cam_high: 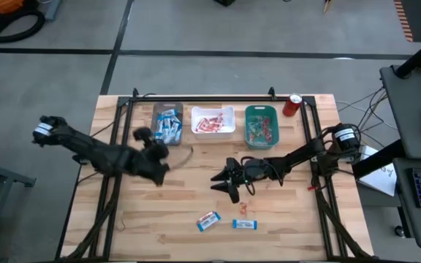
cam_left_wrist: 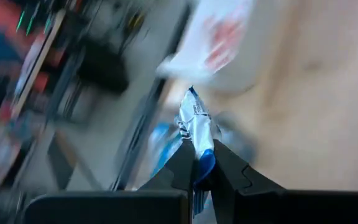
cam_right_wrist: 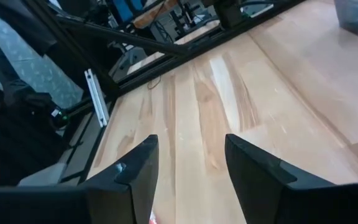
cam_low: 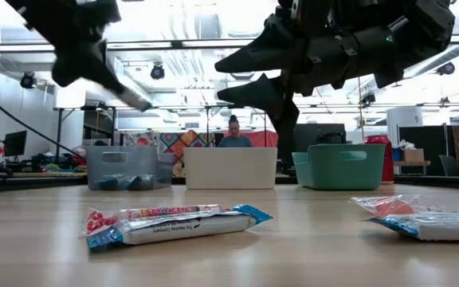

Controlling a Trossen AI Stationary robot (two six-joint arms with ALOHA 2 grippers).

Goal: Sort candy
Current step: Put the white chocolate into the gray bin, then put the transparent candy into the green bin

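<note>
My left gripper (cam_left_wrist: 197,171) hovers above the table beside the grey bin (cam_high: 168,123), shut on a blue-and-white candy bar (cam_left_wrist: 196,124). My right gripper (cam_high: 224,185) hangs open above mid-table, its fingers (cam_right_wrist: 138,168) spread over bare wood. Two blue-and-white bars (cam_high: 208,220) (cam_high: 245,224) lie flat near the table's near edge. A tiny red piece (cam_high: 243,208) lies just beyond them. The grey bin holds blue-and-white bars, the white bin (cam_high: 213,120) red-and-white ones, and the teal bin (cam_high: 262,126) small mixed pieces. My left gripper pinches the blue-and-white bar at its blue end (cam_left_wrist: 202,163) between the two fingers. The rest of the wrapper sticks out past the fingertips, lifted clear of the table.
A red soda can (cam_high: 292,104) stands at the far right corner beside the teal bin. A black frame (cam_high: 119,124) runs along the table's sides and far edge. In the low view a person (cam_low: 233,134) sits in the room behind the table.
</note>
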